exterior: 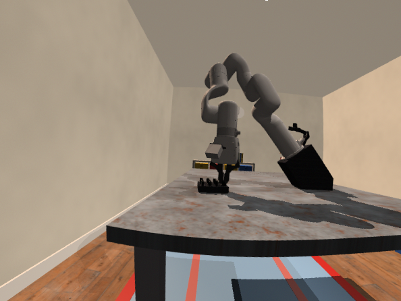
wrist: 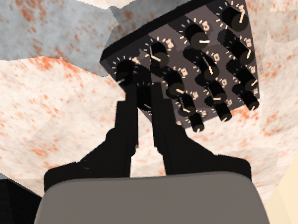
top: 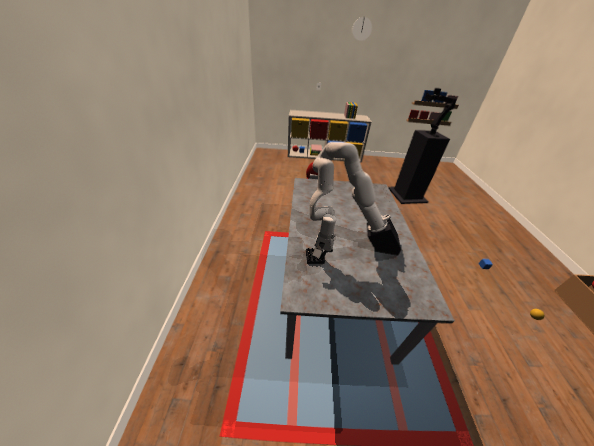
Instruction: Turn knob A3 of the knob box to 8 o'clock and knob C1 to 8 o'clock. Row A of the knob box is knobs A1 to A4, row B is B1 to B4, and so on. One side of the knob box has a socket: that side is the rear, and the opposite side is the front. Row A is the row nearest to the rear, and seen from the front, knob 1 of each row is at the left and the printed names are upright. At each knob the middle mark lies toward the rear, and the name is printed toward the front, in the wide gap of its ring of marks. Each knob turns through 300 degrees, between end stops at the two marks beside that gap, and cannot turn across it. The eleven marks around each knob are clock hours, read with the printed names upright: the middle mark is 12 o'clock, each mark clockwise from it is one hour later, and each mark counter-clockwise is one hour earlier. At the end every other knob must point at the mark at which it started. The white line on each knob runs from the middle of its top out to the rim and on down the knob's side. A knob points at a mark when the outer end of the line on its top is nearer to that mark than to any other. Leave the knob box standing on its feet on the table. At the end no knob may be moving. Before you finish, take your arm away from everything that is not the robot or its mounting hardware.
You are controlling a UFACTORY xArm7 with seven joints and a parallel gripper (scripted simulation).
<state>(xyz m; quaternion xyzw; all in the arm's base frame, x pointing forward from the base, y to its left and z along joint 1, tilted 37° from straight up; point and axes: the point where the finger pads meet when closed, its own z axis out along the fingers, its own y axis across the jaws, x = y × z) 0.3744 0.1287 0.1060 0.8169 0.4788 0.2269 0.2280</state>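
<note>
The black knob box (top: 315, 259) (exterior: 212, 189) (wrist: 150, 34) stands on the table, turned at an angle in the wrist view. My gripper (top: 321, 258) (exterior: 223, 182) (wrist: 143, 97) is shut on knob A3 (wrist: 144, 98), one finger on each side of it. The lower end of A3's white line shows between the fingers; which mark it points at cannot be told. The left finger stands close beside knob A4 (wrist: 123, 75). Knobs A1 and A2 are hidden behind the right finger. Knob C1 (wrist: 225, 114) stands free at the box's lower right edge in the wrist view; its marks are too small to read.
Several other knobs stand close to the fingers on the box, such as B3 (wrist: 173, 82) and B4 (wrist: 159, 53). The table (top: 360, 300) (exterior: 189, 219) carries the arm's black base (top: 385, 240) (exterior: 305, 170) to the right of the box. The socket cannot be made out.
</note>
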